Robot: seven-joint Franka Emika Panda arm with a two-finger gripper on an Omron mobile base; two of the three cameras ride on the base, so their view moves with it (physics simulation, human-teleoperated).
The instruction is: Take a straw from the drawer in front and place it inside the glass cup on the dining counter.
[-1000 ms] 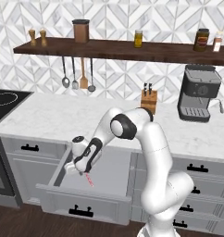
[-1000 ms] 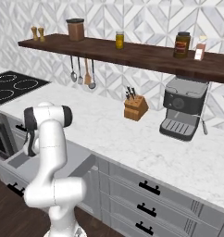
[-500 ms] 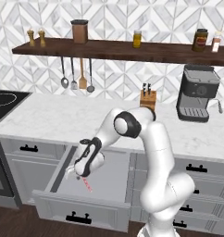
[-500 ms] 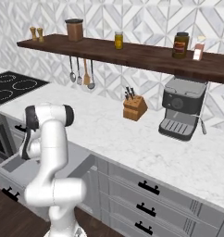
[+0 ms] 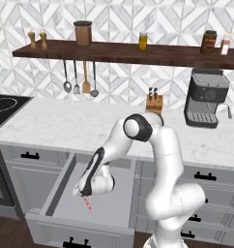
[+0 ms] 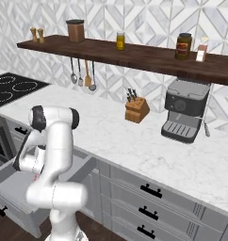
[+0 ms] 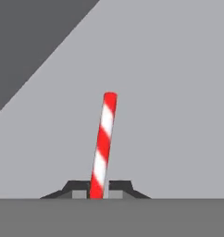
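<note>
My gripper (image 5: 85, 194) is low inside the open drawer (image 5: 111, 206), a wide grey box with a black bar handle on its front. It is shut on the straw (image 7: 102, 143), a thin red-and-white striped stick that juts out past the fingertips (image 7: 119, 187) over the plain grey drawer floor. From the left base, the straw (image 5: 88, 204) points down and forward from the hand, just above the floor. From the right base, the arm hides the hand inside the drawer (image 6: 10, 186). The glass cup and the dining counter are out of view.
The white marble worktop (image 5: 65, 128) runs above the drawer and carries a knife block (image 5: 154, 102) and a coffee machine (image 5: 206, 99). Utensils (image 5: 80, 80) hang under the wooden shelf. Narrower drawers (image 5: 206, 177) stand to the right and a cooktop (image 5: 3, 109) to the left.
The hand has sunk lower into the drawer with the straw at its tips. The drawer front stands a little farther out than a second ago.
</note>
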